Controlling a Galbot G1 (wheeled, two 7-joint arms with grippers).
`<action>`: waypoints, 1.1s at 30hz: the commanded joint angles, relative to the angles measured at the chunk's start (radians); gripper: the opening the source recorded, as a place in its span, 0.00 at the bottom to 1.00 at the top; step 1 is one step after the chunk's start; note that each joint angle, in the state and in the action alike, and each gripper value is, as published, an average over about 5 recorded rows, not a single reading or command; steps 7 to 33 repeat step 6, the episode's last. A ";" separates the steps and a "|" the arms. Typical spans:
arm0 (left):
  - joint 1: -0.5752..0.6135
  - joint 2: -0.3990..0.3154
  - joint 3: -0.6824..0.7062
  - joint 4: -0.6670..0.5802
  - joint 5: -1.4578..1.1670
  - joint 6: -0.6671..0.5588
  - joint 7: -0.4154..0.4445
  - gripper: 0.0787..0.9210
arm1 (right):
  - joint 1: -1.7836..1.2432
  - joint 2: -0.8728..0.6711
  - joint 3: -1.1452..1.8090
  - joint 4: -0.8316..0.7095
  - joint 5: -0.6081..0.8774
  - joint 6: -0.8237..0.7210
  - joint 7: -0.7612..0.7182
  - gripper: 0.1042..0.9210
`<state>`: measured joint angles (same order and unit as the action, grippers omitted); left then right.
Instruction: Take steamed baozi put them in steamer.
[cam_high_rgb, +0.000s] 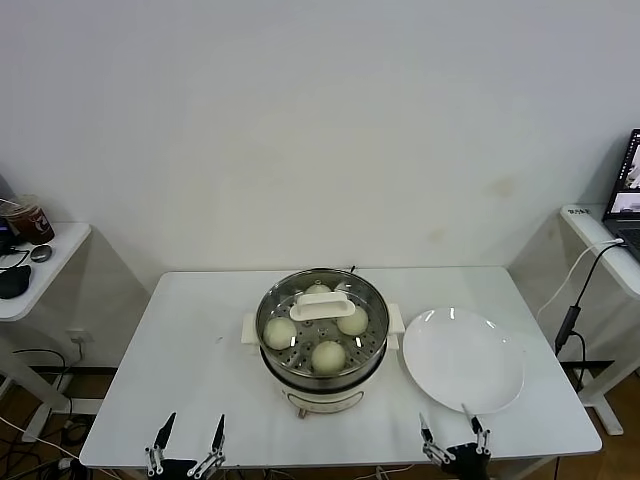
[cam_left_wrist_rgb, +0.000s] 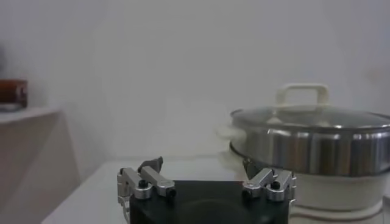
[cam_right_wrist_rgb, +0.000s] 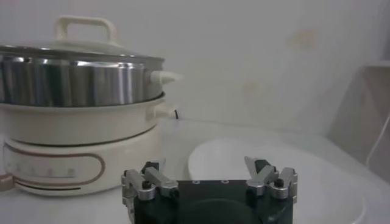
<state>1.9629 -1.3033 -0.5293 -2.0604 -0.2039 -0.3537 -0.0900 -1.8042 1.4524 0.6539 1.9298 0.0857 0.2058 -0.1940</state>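
A smooth white table (cam_high_rgb: 180, 360) carries the steamer (cam_high_rgb: 322, 340), a round pot with a shiny stainless-steel wall above a cream-white base and stubby white side handles. A clear glass lid with a steel rim and an arched white handle (cam_high_rgb: 321, 305) sits on top; through it the perforated metal tray shows. On that tray lie the steamed baozi (cam_high_rgb: 328, 356): three smooth, round, cream-white buns are plain to see, one toward the robot's left (cam_high_rgb: 280, 332), one toward its right (cam_high_rgb: 352, 321) and one nearest the robot, while a fourth (cam_high_rgb: 318, 289) peeks out behind the lid handle. In the right wrist view the steamer (cam_right_wrist_rgb: 79, 115) shows a thin brownish outline marking a panel on its base.

Just beside the steamer on the robot's right rests a flat, glossy white plate (cam_high_rgb: 463, 360), bare.

The left gripper (cam_high_rgb: 187, 442) hangs at the table's near edge, left of the steamer, fingers spread wide and holding nothing. The right gripper (cam_high_rgb: 452, 434) sits at the near edge by the plate, likewise spread and empty.
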 joint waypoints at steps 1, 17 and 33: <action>0.035 -0.010 -0.027 0.056 -0.038 -0.050 0.011 0.88 | -0.027 -0.013 -0.014 0.016 0.016 -0.017 0.007 0.88; 0.034 -0.011 -0.028 0.065 -0.026 -0.053 0.014 0.88 | -0.025 -0.013 -0.012 0.008 0.011 -0.012 0.007 0.88; 0.034 -0.011 -0.028 0.065 -0.026 -0.053 0.014 0.88 | -0.025 -0.013 -0.012 0.008 0.011 -0.012 0.007 0.88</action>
